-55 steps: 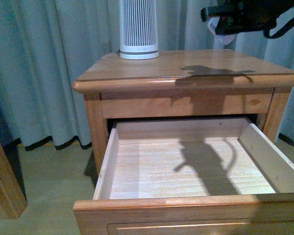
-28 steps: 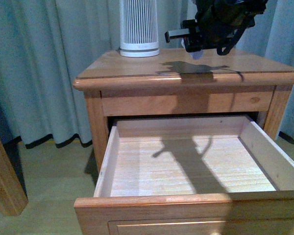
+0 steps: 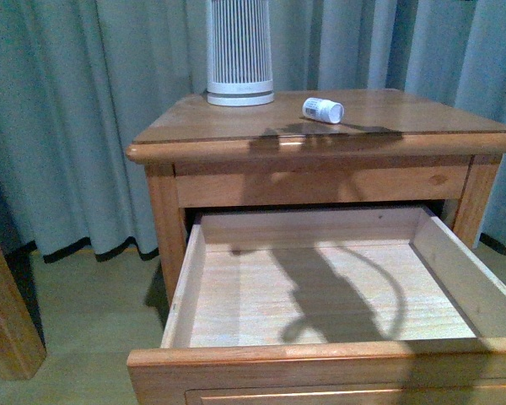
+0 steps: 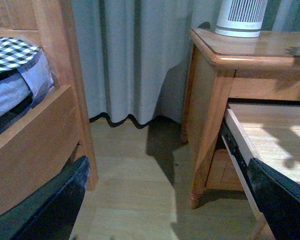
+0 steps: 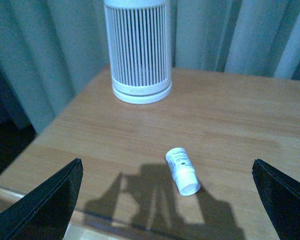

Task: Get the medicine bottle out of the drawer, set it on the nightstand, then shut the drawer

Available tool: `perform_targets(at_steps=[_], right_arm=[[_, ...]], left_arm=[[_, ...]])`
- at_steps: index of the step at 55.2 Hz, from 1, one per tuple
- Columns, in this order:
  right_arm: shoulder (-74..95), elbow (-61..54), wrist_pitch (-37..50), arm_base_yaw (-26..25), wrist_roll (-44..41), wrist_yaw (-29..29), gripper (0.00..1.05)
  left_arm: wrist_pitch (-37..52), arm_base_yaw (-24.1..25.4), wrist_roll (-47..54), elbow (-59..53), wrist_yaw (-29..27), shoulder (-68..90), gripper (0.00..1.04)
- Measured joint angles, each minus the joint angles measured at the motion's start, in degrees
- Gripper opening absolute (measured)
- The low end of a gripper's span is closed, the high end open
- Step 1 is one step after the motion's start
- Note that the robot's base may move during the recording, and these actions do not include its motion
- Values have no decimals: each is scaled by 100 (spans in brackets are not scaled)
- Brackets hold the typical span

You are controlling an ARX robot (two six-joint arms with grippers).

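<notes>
Both left fingers (image 4: 50, 210) and right fingers (image 5: 45, 200) gape; medicine bottle (image 3: 323, 110) lies on nightstand (image 3: 228, 126), seemingly clear of cylinder (image 3: 239, 51).

Printed label on the tiny white cylindrical plastic medicine bottle (image 5: 182, 171): small dark print, too blurred to read.

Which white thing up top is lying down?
The tiny medicine bottle lies on its side on the nightstand; the tall ribbed cylinder stands upright.
</notes>
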Motion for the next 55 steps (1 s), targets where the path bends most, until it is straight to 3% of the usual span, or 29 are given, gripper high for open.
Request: perform_targets(at_steps=[3,6,15,21,25,30,35,46,55], right_arm=[[-575,-710,199,-7,153,-7,104],[-1108,-1438,350,-28,280,35,96],[-2756,-3862,452,-70,597,354,66],[-3383,-4861,564,-4,704,629,49],[-3499,-5471,994,131,717,964,37],[-3222,-6290,2149,380,472,1624,21],[-2345,-7007,3670,579,216,2033,23],[308,-7195,6269,619,256,2135,22],[1862,-6531,6905,369,127,1886,22]], left_arm=[[0,0,0,0,0,0,98],[0,0,0,0,0,0,98],[0,0,0,0,0,0,98],[0,0,0,0,-2,0,98],[0,0,0,0,0,0,98],[0,0,0,0,0,0,98],[0,0,0,0,0,0,98],[0,0,0,0,-2,0,98],[0,0,0,0,-2,0,98]])
